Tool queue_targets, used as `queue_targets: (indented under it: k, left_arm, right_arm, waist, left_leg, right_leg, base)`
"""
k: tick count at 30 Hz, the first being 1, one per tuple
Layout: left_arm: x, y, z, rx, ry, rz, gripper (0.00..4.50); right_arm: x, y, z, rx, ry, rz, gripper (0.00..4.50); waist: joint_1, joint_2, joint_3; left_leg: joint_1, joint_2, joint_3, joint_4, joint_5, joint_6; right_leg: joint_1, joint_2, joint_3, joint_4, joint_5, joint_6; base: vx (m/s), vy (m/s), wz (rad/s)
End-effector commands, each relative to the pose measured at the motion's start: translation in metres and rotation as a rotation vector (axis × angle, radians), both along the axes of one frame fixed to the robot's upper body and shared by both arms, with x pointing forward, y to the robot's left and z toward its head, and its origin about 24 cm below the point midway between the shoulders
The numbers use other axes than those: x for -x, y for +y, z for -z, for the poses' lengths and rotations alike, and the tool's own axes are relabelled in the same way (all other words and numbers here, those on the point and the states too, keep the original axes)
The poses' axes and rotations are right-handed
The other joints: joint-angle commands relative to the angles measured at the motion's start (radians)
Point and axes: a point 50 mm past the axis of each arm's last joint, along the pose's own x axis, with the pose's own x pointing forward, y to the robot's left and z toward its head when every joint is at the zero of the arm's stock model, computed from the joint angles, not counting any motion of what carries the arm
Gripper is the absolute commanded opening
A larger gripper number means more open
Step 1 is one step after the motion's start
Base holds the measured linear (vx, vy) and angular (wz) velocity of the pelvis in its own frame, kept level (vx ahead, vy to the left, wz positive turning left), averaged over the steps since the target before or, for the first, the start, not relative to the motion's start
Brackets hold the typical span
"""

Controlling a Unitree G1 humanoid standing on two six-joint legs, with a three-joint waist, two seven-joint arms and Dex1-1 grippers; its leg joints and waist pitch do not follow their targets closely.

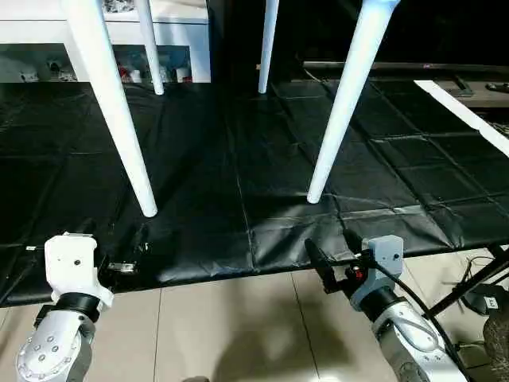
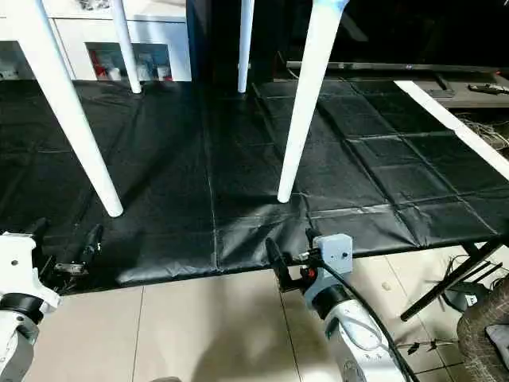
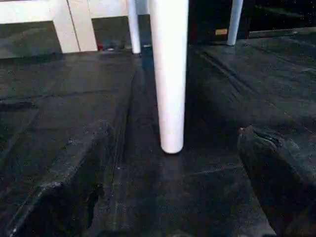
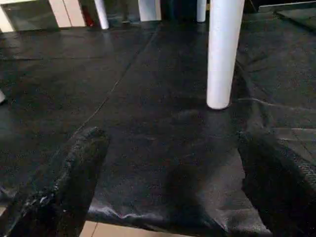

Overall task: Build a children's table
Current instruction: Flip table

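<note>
Four table legs [image 1: 118, 111] upright on the sheet-covered table top, cabinet [image 1: 183, 32] behind, both end effectors before it.

The right end effector [image 4: 170, 182] has its two black, rough-textured fingers [image 4: 64, 187] spread wide, with nothing between them. They hang over the near edge of a creased black plastic sheet [image 4: 148, 98] spread on a table top. At about one o'clock from the end effector, a white tubular table leg [image 4: 223, 54] stands upright, its foot touching the sheet. Further white legs [image 4: 102, 14] show around twelve o'clock, well apart.
</note>
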Motion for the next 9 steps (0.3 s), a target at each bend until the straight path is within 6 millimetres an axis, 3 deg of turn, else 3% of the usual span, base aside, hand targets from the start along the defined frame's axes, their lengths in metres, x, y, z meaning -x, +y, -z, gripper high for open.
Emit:
queue_targets:
  k: [1, 9]
  left_arm:
    - [0.0001, -0.0013, 0.0013, -0.009, 0.006, 0.001, 4.48]
    - [0.0001, -0.0013, 0.0013, -0.009, 0.006, 0.001, 4.48]
  right_arm:
    - [-0.0006, -0.0026, -0.0004, 0.014, -0.003, 0.004, 4.46]
    - [-0.0006, -0.0026, -0.0004, 0.014, -0.003, 0.004, 4.46]
  waist:
    - [-0.001, 0.019, -0.028]
    - [-0.002, 0.02, -0.03]
  left_leg:
    - [0.015, 0.122, -0.055, -0.116, -0.319, -0.04]
    - [0.016, 0.124, -0.052, -0.113, -0.274, -0.022]
  right_leg:
    - [0.009, -0.108, 0.068, -0.076, -0.018, -0.156]
    - [0.012, -0.105, 0.067, -0.07, 0.058, -0.162]
  base:
    - [0.0, 0.0, 0.0]
    - [0.0, 0.0, 0.0]
